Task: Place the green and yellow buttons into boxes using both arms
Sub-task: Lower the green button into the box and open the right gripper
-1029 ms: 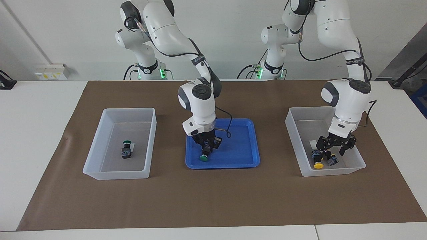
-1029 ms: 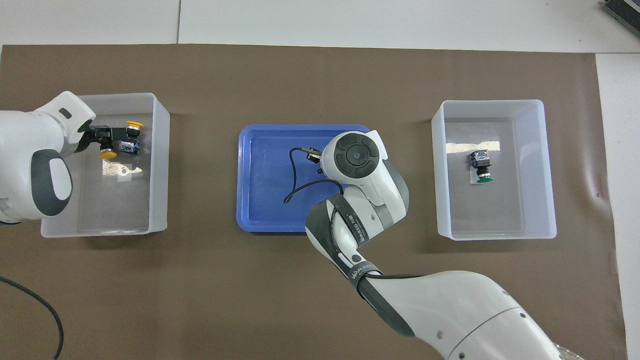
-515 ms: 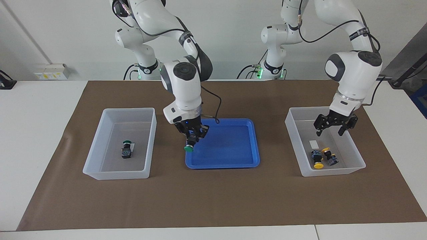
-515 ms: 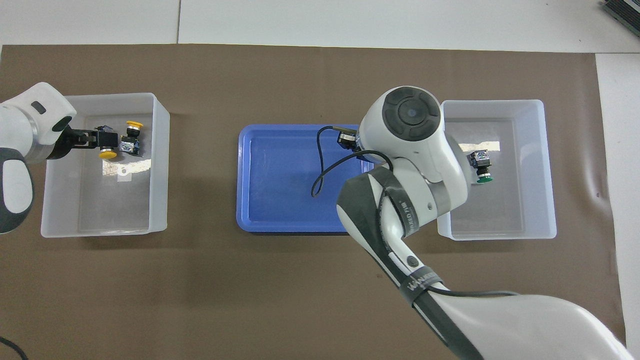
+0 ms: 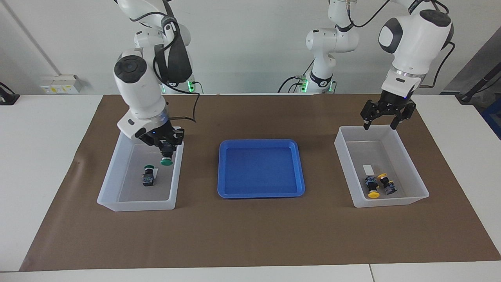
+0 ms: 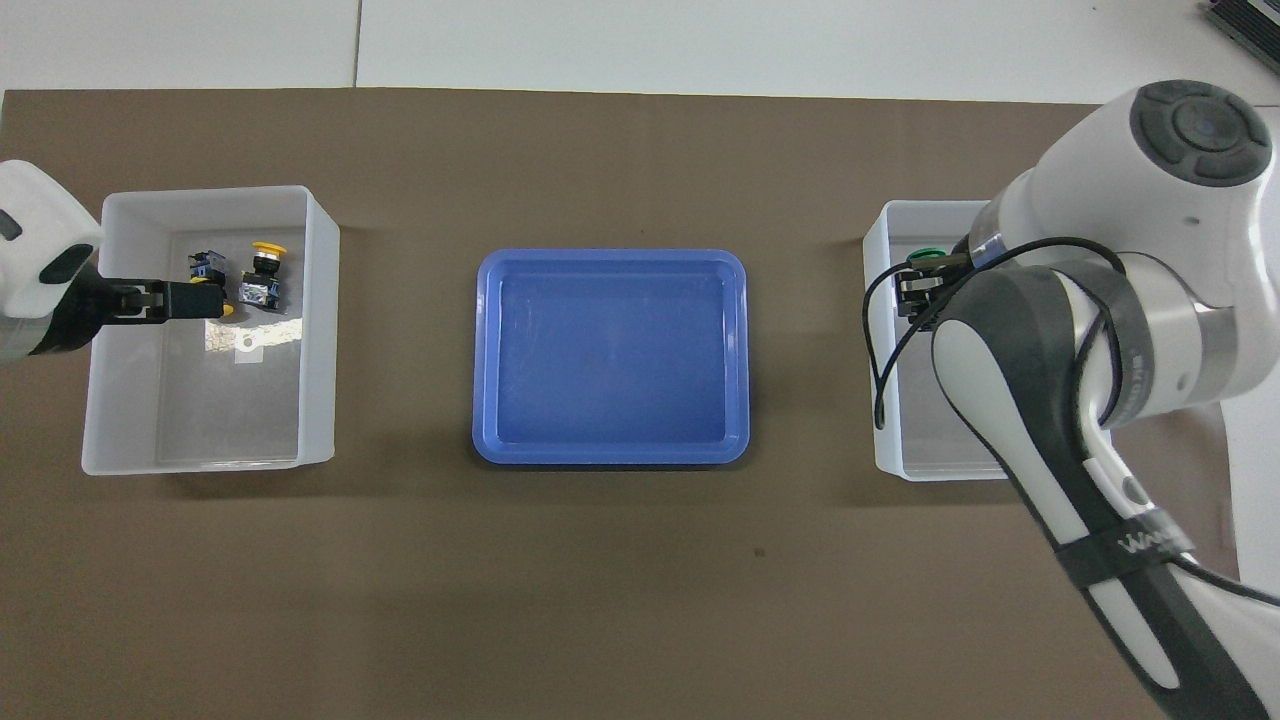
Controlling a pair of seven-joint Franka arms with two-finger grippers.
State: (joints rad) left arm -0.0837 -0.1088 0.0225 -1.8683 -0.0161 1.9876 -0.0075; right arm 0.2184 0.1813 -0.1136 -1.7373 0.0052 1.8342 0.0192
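Green button [image 5: 166,158], cap down, gripped by right gripper [image 5: 165,145] over right-arm-end box [image 5: 113,172]. It hangs over the part of that box toward the blue tray, above floor level, not resting on anything. In the overhead view only its green cap [image 6: 926,254] shows, at the box's [image 6: 884,230] tray-side wall, with the right arm covering most of the box.

Second green button [image 5: 148,175] lies on the floor of the same box, touching the white label [image 5: 155,172]. It is nearer the robots than the held one.

Blue tray [image 5: 261,143] sits mid-table between the two boxes, nothing in it. Overhead view agrees [image 6: 486,290].

Left-arm-end box [image 5: 346,156] holds both yellow buttons. One [image 5: 371,186] lies with its yellow cap pointing away from the robots; the other [image 5: 386,183] is just beside it, toward the left arm's end. Both sit in the part of the box farther from the robots, near another white label [image 5: 368,169]. In the overhead view, the first [image 6: 262,274] is in plain sight in the box [image 6: 320,215], while the second [image 6: 208,275] is partly covered by the gripper.

Left gripper [image 5: 387,116] is raised, over the box. Fingers spread wide, holding nothing. Overhead view shows it [image 6: 165,300] coming in from the box's outer side.
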